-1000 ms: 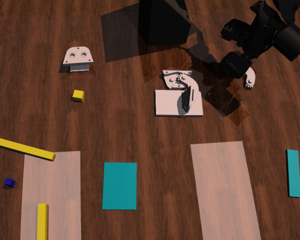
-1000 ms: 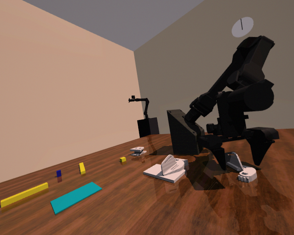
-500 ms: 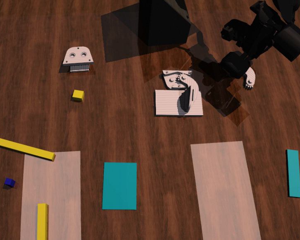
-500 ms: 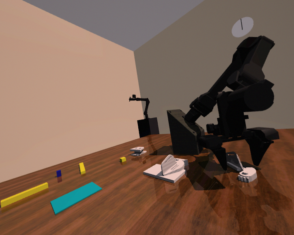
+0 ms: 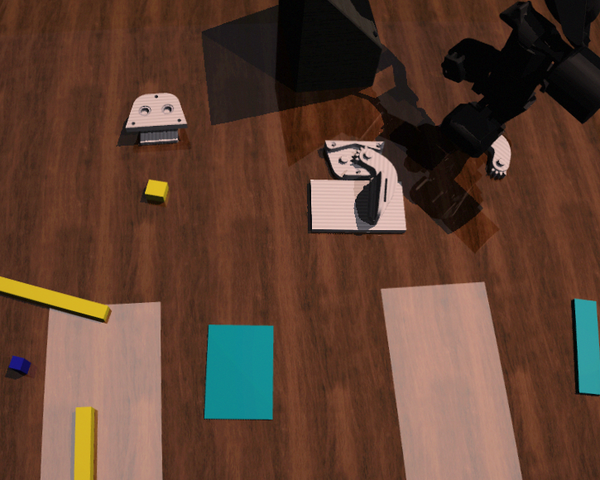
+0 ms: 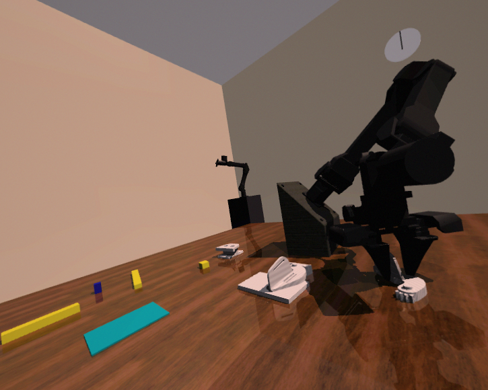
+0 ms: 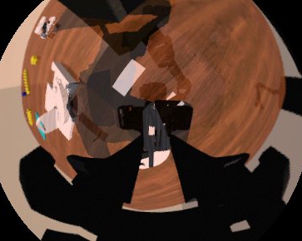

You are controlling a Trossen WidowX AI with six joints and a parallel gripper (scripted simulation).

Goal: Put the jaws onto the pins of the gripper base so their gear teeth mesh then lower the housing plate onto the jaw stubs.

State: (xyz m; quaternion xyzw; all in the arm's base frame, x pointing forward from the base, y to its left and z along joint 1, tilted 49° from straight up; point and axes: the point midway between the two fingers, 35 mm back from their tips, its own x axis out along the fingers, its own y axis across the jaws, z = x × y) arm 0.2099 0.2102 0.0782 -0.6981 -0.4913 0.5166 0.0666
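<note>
The gripper base (image 5: 336,206) (image 6: 256,288) (image 7: 52,118) lies at mid-floor, with one pale jaw (image 5: 378,183) (image 6: 279,270) seated on it and its arm standing up. The second jaw (image 5: 499,159) (image 6: 412,289) (image 7: 153,159) lies on the floor to the base's right, gear end toward the front. My gripper (image 6: 397,274) (image 7: 156,137) is down over this jaw, with a finger on each side of its arm, shut on it. The housing plate (image 5: 156,111) (image 6: 227,247) (image 7: 46,26) rests on a small ribbed stand far to the left.
A black block (image 5: 320,46) (image 6: 303,226) stands behind the base. A yellow cube (image 5: 156,190), two yellow bars (image 5: 47,297) (image 5: 84,444), a blue cube (image 5: 19,364), a teal slab (image 5: 239,372) and a teal bar (image 5: 587,347) are scattered in front. Two pale patches (image 5: 444,376) mark the floor.
</note>
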